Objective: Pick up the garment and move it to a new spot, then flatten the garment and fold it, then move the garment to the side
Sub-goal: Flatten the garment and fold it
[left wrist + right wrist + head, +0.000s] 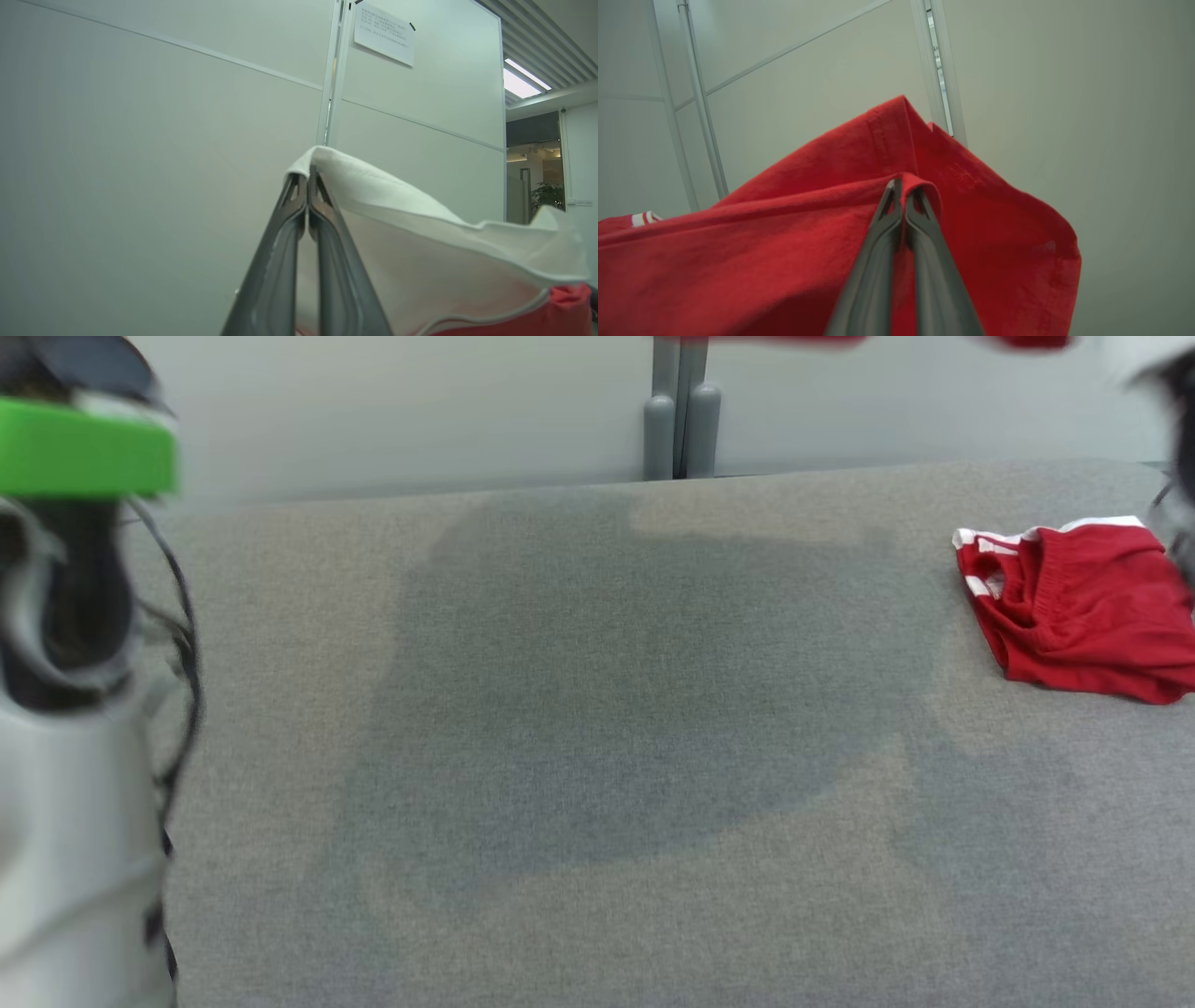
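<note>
Both grippers hold one red and white garment up in the air in front of a pale partition wall. In the left wrist view my left gripper (306, 173) is shut on a white fold of the garment (420, 224), and red cloth shows at the lower right. In the right wrist view my right gripper (903, 184) is shut on a red hemmed edge of the garment (784, 233), which drapes down to the left. A thin blurred red strip of the garment (766, 339) runs along the top edge of the head view.
A grey cloth-covered table (597, 756) spreads below. A second, folded red garment with white stripes (1074, 607) lies at its far right. My left forearm with a green band (84, 448) stands at the left edge. A grey post (681, 420) rises behind the table.
</note>
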`<state>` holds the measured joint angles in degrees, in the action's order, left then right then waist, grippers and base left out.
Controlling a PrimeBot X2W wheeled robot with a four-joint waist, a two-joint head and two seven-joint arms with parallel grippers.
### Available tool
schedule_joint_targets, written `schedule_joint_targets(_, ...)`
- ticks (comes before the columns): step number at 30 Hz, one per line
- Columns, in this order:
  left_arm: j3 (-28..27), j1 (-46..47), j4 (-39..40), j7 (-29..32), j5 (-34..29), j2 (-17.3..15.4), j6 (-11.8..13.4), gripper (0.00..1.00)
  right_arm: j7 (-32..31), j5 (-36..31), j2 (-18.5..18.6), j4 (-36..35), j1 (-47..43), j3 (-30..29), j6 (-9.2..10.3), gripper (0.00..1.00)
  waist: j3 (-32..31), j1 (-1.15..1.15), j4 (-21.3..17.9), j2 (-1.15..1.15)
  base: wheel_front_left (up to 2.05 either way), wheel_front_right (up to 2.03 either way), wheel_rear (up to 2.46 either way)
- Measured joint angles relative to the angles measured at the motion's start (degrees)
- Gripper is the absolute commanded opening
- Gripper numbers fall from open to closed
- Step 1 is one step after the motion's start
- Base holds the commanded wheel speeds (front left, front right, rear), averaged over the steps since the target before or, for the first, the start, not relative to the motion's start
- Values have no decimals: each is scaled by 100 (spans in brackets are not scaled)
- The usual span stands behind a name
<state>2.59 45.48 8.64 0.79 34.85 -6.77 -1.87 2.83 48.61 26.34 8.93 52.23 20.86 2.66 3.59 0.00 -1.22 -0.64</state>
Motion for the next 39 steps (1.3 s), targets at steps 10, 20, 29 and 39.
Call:
schedule_joint_targets(10, 333, -3619, -1271, 122, 523, 466, 149, 0, -356, 311, -175, 1381, -2372, 890, -538, 0, 302, 0, 22, 0, 0, 0, 0)
schedule_joint_targets(20, 536, -4257, -1706, -656, 739, 476, -94, 0, 590, 689, -548, 1841, -3213, 613, -817, 0, 370, 0, 47, 0, 0, 0, 0)
schedule_joint_targets(29, 844, -4792, -1547, -991, 731, 438, -241, 0, 1083, -83, -180, 1741, -3907, 967, -871, 0, 111, 0, 32, 0, 0, 0, 0)
schedule_joint_targets(39, 1124, -5642, -1458, -1066, 734, 410, -264, 0, 1128, -388, -80, 1800, -4641, 961, -862, 0, -137, 0, 186, 0, 0, 0, 0)
